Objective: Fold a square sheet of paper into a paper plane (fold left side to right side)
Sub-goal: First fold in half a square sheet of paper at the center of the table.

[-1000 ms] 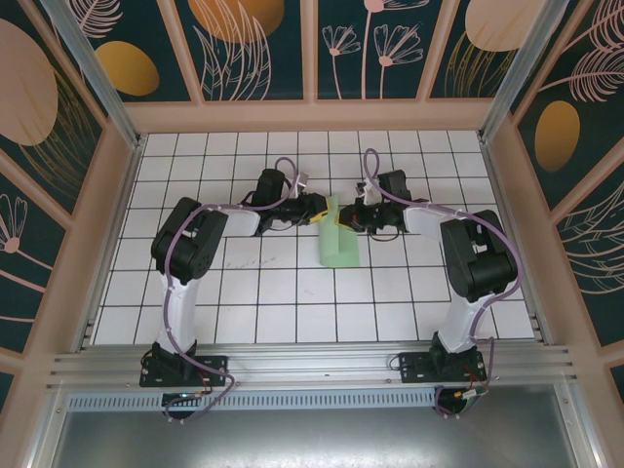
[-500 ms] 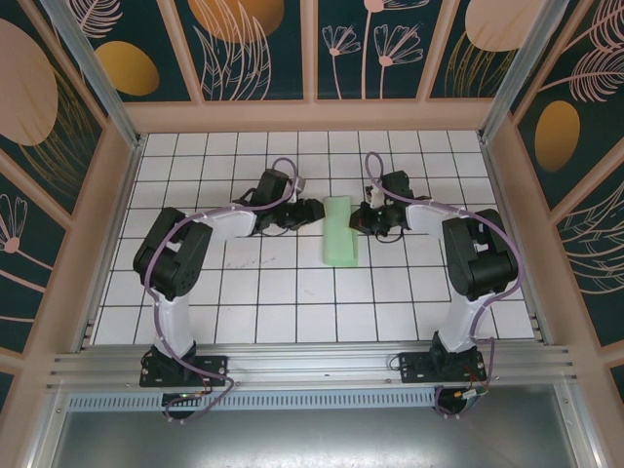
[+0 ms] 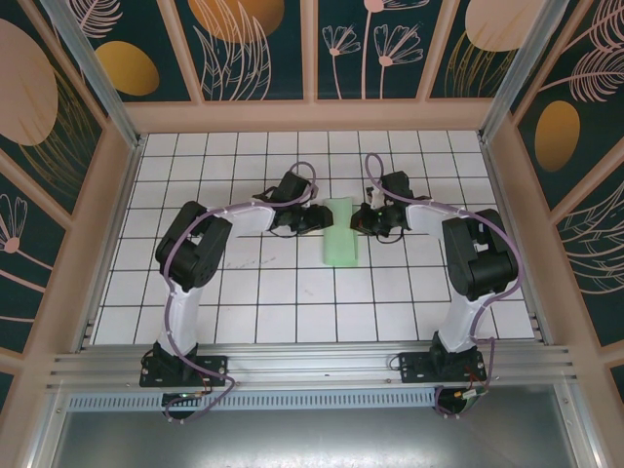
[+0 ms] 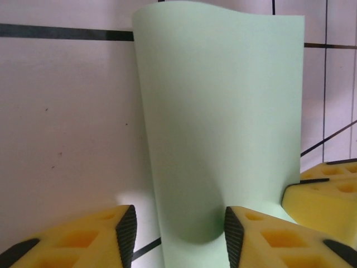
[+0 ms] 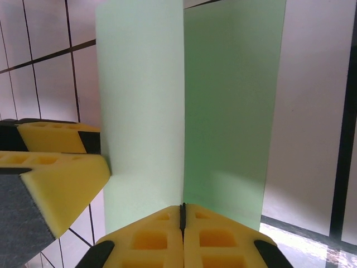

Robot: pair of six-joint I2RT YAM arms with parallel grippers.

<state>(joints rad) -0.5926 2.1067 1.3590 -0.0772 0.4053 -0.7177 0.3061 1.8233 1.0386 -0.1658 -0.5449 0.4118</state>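
Evidently the folded square sheet of paper [image 3: 340, 232] is laid on the bench [image 3: 244, 292] between both hands: the right hand [image 5: 182, 218] is closed tight at its edge, the left hand [image 4: 175, 229] held parted over it, nothing gripped, presumably for creasing.

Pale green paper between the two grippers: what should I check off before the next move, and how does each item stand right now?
1. The pale mint-green folded sheet of paper lies on the white tiled table: ok.
2. Its top layer lies flat: not ok, it bulges upward in the left wrist view.
3. Fingers of the left gripper stand apart with paper between them: ok.
4. Fingers of the right gripper are shut at the paper's edge: ok.
5. The right gripper actually pinches the paper: cannot tell.
6. The folded edges line up: cannot tell.
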